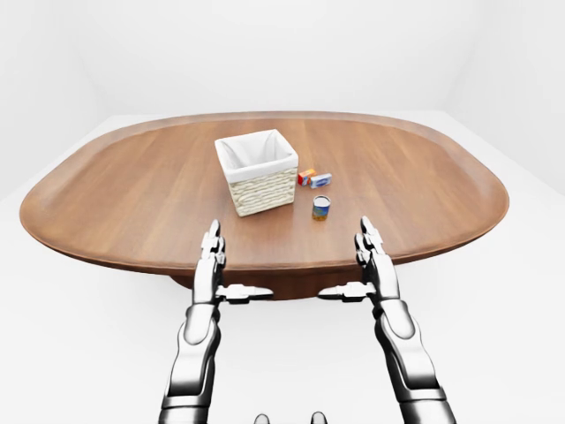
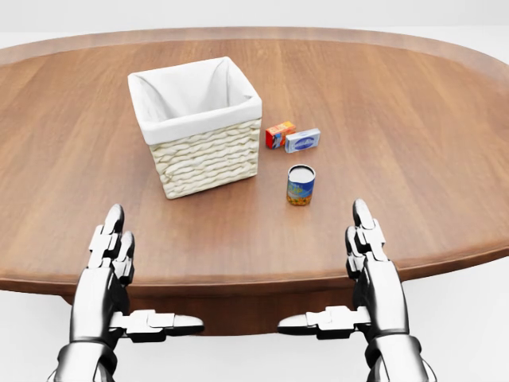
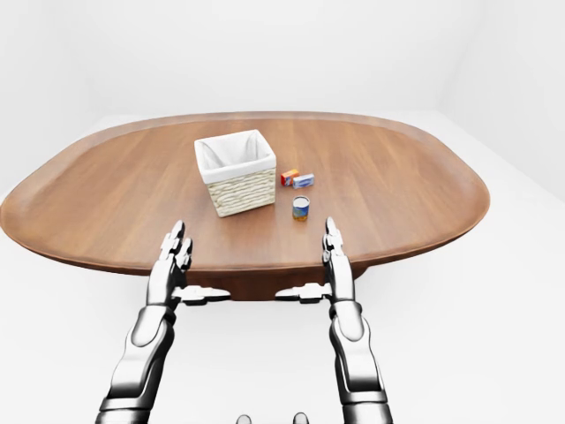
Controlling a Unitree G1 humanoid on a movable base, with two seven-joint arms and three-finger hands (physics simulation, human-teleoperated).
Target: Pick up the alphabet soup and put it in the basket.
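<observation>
Both hands hang at the oval wooden table's (image 2: 445,159) near edge, the left hand (image 2: 111,270) and right hand (image 2: 370,267) flat with fingers spread, thumbs pointing inward, holding nothing. Beyond the right hand, the alphabet soup can (image 2: 301,185) stands upright, just right of the white-lined wicker basket (image 2: 208,155). Two small boxes (image 2: 293,138) lie above the can.

Arms: polished chrome-silver shells, rounded forearm segments, dark joint seams. Left hand (image 2: 107,263), right hand (image 2: 370,259): five slim segmented metallic fingers each, thumb included.
</observation>
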